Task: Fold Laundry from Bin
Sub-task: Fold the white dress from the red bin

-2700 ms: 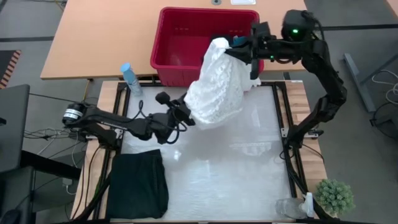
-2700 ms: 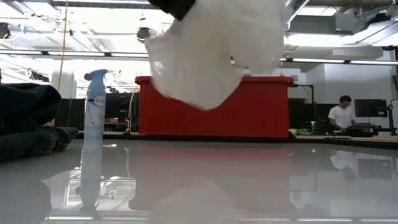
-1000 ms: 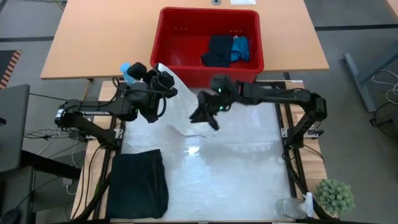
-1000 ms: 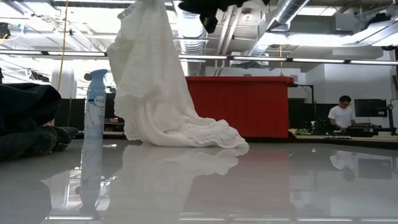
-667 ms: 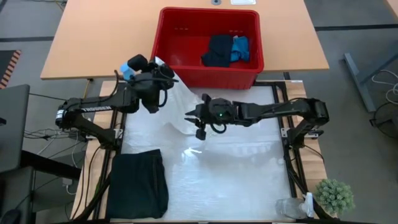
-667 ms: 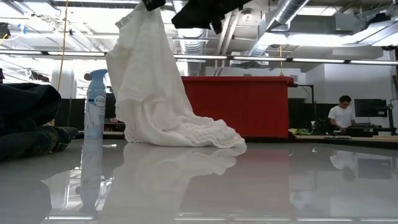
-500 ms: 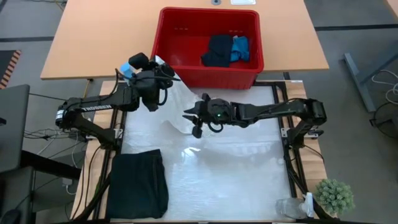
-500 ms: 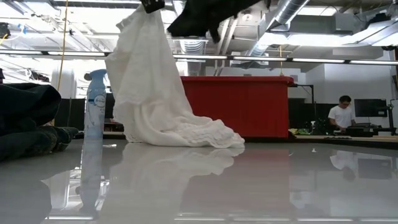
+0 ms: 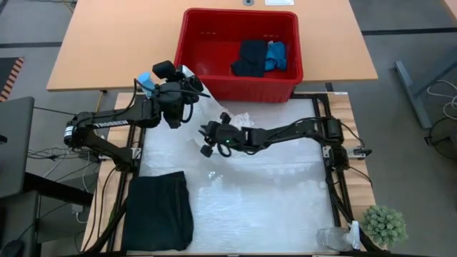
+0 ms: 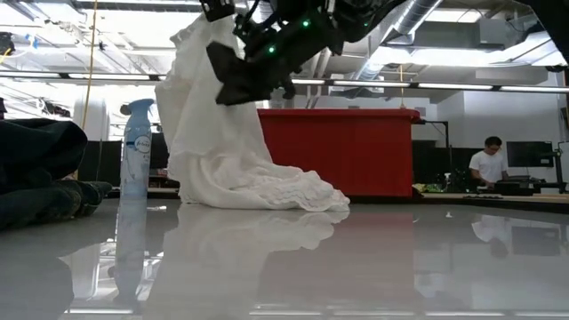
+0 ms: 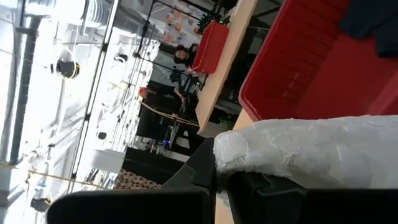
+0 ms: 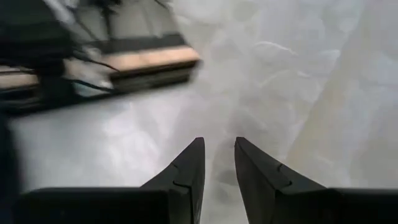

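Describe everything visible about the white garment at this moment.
The white garment is a crinkled, lace-edged cloth. The left gripper is shut on its top edge and holds it up, so it hangs down in front of the bin. Its lower part lies bunched on the table. The right gripper, fingers apart, is close beside it, holding nothing.

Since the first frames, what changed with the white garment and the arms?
The white garment came down from the air to the table, hanging from the shut left gripper, its hem piled on the surface. The right gripper let go, swung left and down beside it, fingers apart, empty. Black garment and spray bottle unmoved.
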{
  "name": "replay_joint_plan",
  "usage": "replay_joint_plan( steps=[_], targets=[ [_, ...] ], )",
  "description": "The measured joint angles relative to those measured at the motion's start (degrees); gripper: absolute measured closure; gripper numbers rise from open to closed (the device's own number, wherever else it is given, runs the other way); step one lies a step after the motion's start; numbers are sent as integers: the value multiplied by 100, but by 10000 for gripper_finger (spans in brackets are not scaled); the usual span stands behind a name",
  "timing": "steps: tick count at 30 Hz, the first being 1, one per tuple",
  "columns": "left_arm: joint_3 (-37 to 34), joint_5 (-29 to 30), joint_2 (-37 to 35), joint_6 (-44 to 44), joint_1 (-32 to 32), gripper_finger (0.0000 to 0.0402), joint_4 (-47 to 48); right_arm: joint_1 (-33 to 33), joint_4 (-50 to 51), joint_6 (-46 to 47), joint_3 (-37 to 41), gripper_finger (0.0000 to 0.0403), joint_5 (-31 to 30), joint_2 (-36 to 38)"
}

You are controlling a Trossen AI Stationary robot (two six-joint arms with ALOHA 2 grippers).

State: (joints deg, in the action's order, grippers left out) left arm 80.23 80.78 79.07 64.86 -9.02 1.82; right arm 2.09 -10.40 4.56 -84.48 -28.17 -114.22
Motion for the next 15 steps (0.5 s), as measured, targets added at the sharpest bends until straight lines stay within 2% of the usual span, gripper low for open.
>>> replay_joint_plan(
  steps=[4, 6, 9, 15],
  targets=[
    [0, -8, 0, -109, 0, 393, 243, 86, 931, 131, -312, 290, -930, -59],
    [0, -60, 0, -113, 0, 393, 343, 203, 1226, 92, -389, 290, -1146, -39],
    [0, -194, 0, -222, 0, 393, 418, 430, 1406, 77, -431, 290, -1107, 53],
    [0, -632, 2, -679, -4, 393, 687, 874, 1395, -164, -525, 290, -525, 60]
  ],
)
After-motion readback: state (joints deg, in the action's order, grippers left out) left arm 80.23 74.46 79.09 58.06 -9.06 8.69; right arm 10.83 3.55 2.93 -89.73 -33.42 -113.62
